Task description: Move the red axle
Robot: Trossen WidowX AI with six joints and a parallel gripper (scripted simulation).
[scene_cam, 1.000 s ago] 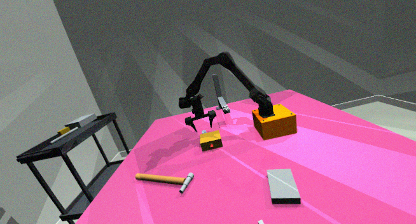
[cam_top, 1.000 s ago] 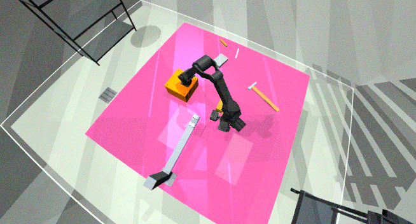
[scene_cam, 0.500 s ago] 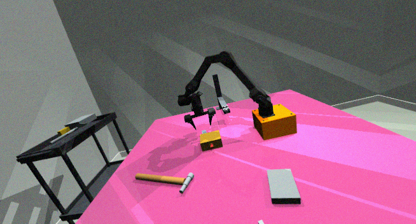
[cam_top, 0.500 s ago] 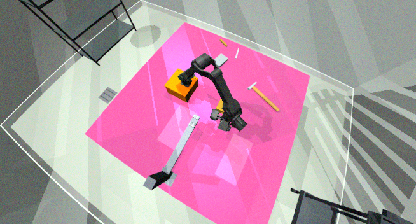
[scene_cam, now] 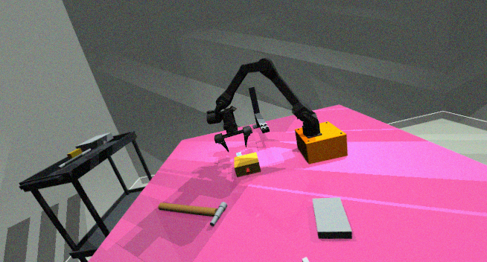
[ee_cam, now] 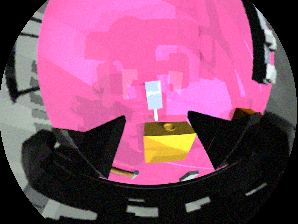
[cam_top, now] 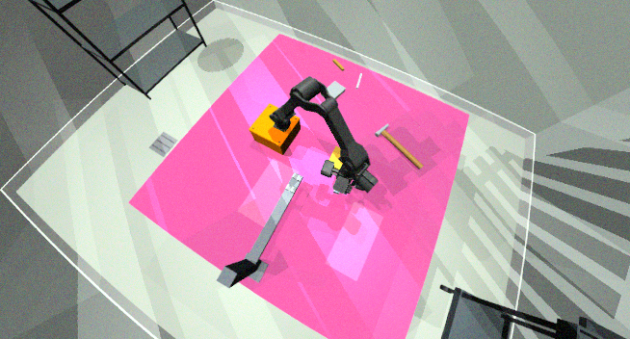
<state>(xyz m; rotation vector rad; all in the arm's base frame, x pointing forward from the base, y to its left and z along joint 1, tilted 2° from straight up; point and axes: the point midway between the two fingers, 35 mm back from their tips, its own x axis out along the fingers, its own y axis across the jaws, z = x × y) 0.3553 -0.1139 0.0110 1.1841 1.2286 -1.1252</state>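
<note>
Two fingers of our claw (cam_top: 335, 176) (scene_cam: 237, 149) (ee_cam: 157, 115) stood wide apart, gripping nothing. We saw red in the end of the yellow block (cam_top: 335, 157) (scene_cam: 246, 164) (ee_cam: 169, 148) on our worktop (cam_top: 193, 201) (scene_cam: 275, 226) (ee_cam: 175, 30).

From here I'd call this a workshop or robot lab: hammer (cam_top: 401, 147) (scene_cam: 188, 209), black cart (scene_cam: 74, 173), arm (cam_top: 339, 129) (scene_cam: 283, 85) bolted on a box (cam_top: 270, 138) (scene_cam: 328, 148).

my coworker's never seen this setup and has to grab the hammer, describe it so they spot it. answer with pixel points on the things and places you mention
On the bright pink tabletop (cam_top: 193, 196) (scene_cam: 409, 196), a hammer (cam_top: 401, 148) (scene_cam: 190, 209) lies flat. Its wooden handle and grey metal head set it apart from the plain grey slab (cam_top: 335, 90) (scene_cam: 331, 216).
</note>
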